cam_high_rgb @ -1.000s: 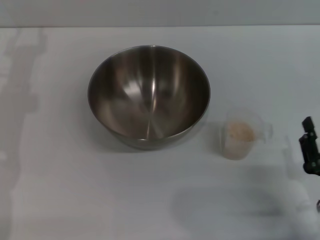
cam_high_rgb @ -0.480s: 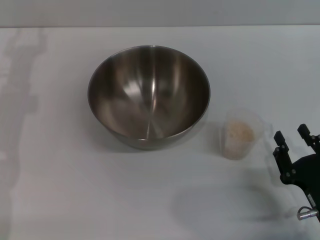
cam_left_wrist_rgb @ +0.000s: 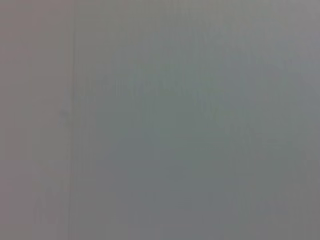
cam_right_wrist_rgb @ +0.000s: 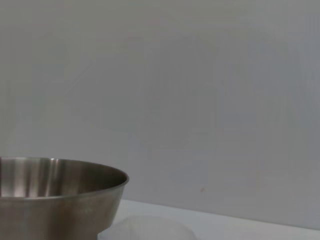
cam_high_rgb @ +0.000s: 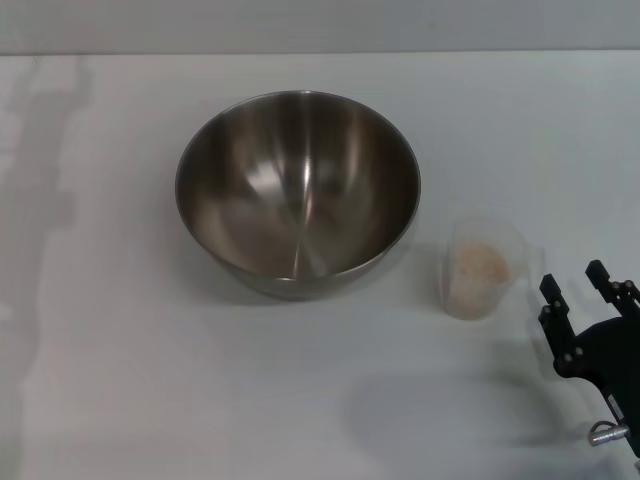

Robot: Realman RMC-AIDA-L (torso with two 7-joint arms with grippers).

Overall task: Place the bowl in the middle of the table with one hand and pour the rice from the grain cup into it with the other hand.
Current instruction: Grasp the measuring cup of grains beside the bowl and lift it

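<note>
The large steel bowl (cam_high_rgb: 298,190) stands upright and empty near the middle of the white table (cam_high_rgb: 130,400). To its right sits the small clear grain cup (cam_high_rgb: 483,268), holding pale rice (cam_high_rgb: 480,265). My right gripper (cam_high_rgb: 578,288) is at the right edge, just right of the cup, open with nothing between its two black fingers. In the right wrist view the bowl (cam_right_wrist_rgb: 55,197) fills the lower corner and the cup's rim (cam_right_wrist_rgb: 150,229) shows beside it. The left gripper is out of view; the left wrist view shows only a plain grey surface.
A grey wall (cam_high_rgb: 320,25) runs along the table's far edge. Arm shadows fall on the left of the tabletop (cam_high_rgb: 45,200).
My right gripper has come in from the right edge toward the grain cup, showing both open fingers. Bowl and cup have not moved.
</note>
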